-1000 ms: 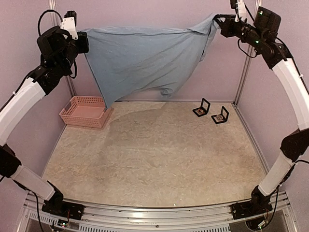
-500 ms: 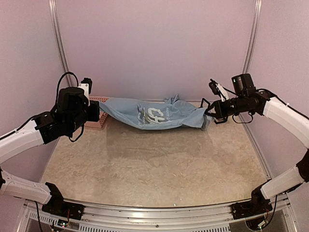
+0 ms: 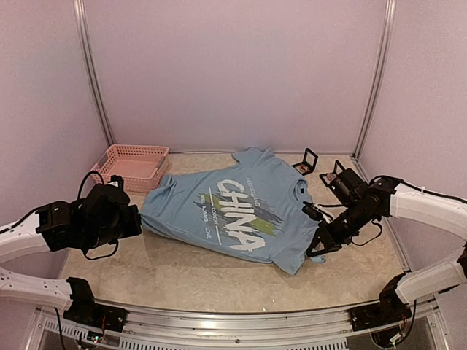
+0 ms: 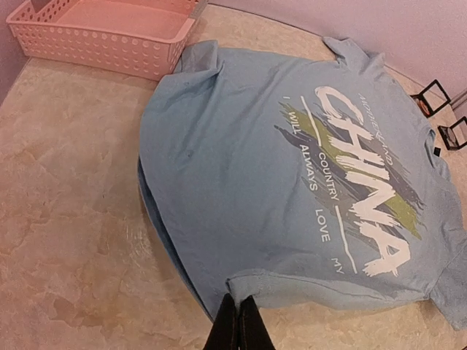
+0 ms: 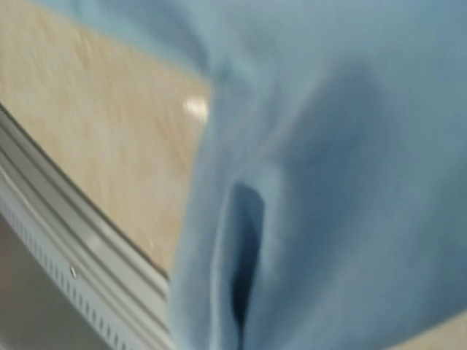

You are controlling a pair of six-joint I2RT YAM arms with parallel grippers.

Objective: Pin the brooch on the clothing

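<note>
The pink basket (image 3: pixel 131 162) sits at the far-left corner of the table (image 3: pixel 219 288), out of my way. My left gripper (image 3: pixel 139 220) hangs low over the table's left side. Its fingers are pressed together on the near-left edge of the T-shirt (image 3: pixel 233 211), with a small fold of cloth pinched between them in the wrist view. The T-shirt lies spread print-up across the middle of the table, collar towards the right edge and one sleeve towards the far edge. My right gripper (image 3: pixel 317 246) is closed too, at the shirt's near-right side by the other sleeve. Its wrist view is mostly blurred blue cloth, so I judge it clamped on the fabric. Two small black boxes (image 3: pixel 305 161) stand open near the far-right corner (I cannot make out the brooch itself).

If either arm pulls away while its fingers are closed, the cloth would drag and wrinkle, spoiling the flat front I need for pinning. My right wrist also passes just beside the boxes, so a careless swing could topple them.

My left arm is folded low, forearm reaching in from the left edge and gripper pointing right. My right arm bends in from the right edge, wrist dipped towards the table.
</note>
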